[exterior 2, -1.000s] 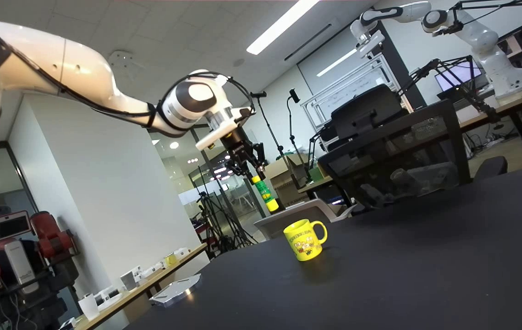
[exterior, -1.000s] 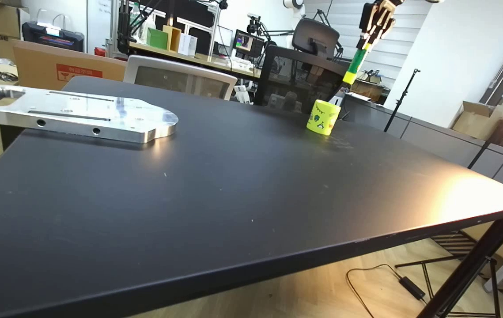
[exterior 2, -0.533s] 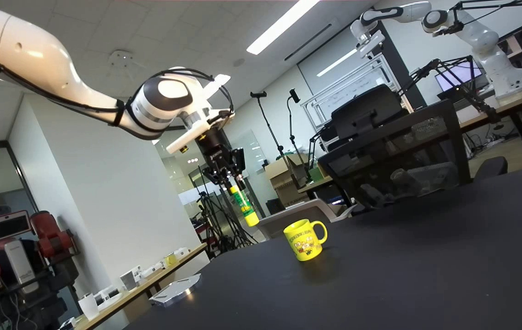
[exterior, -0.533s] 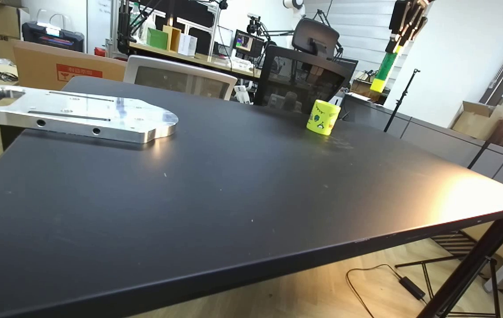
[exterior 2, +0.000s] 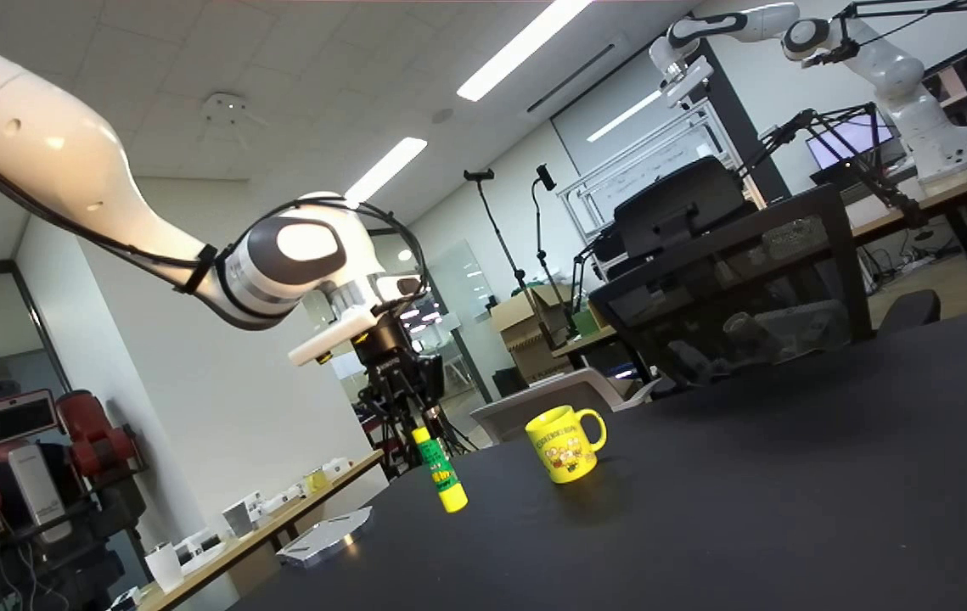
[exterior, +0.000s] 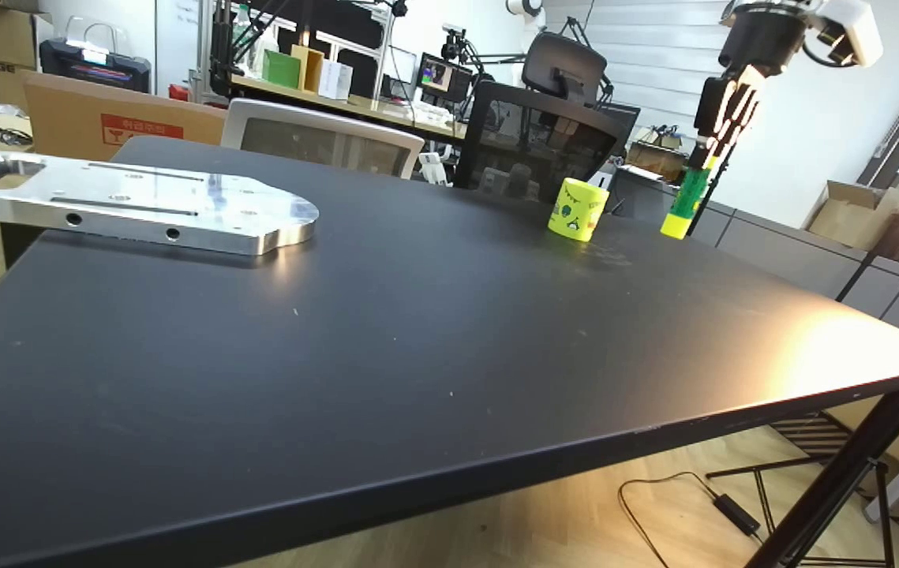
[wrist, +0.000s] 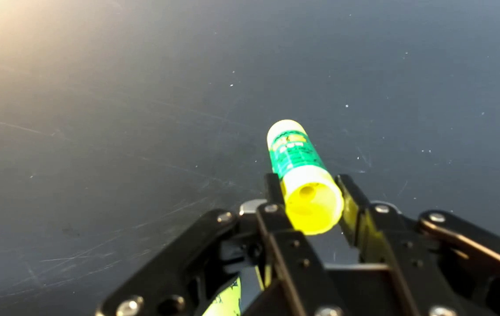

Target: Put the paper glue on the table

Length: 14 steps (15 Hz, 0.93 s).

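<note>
Now lower, the claw (wrist: 308, 188) has glue stick (exterior 2: 439, 469) gripped; table (exterior: 417, 331) below it, prob. w/o contact yet, so set-down's near.

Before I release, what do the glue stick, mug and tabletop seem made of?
Glue stick: probably smooth plastic, judging by its hollow, molded-looking yellow end. Mug: likely glazed ceramic, given the smooth printed sides; plastic is possible. Tabletop: black satin coating, from soft reflections and fine scratches; the core doesn't show.
</note>
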Each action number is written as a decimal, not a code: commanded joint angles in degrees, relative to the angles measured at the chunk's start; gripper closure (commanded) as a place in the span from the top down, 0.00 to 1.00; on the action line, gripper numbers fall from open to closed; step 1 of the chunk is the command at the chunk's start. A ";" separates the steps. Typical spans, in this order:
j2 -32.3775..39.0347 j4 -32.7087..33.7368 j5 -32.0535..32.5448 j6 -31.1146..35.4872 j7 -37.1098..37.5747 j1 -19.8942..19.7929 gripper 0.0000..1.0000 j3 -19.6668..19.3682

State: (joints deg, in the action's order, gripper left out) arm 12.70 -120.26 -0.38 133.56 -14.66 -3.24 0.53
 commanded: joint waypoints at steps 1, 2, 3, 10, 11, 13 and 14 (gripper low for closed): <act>0.46 -3.08 -0.64 3.50 1.90 0.84 0.09 0.33; 0.96 -3.51 -0.63 4.07 1.96 0.99 0.09 0.40; 1.38 -3.97 -0.59 4.95 2.04 1.09 0.09 0.47; 4.25 -5.52 -0.45 10.31 3.66 1.32 0.09 0.38; 4.64 -5.57 -0.27 10.46 3.81 1.37 0.09 0.35; 5.26 -5.64 -0.02 10.66 4.07 1.44 0.09 0.31; 5.46 -5.70 -0.01 10.65 4.12 1.45 0.09 0.32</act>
State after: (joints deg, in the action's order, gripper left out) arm 18.19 -125.26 -1.11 143.41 -13.12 -2.27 1.07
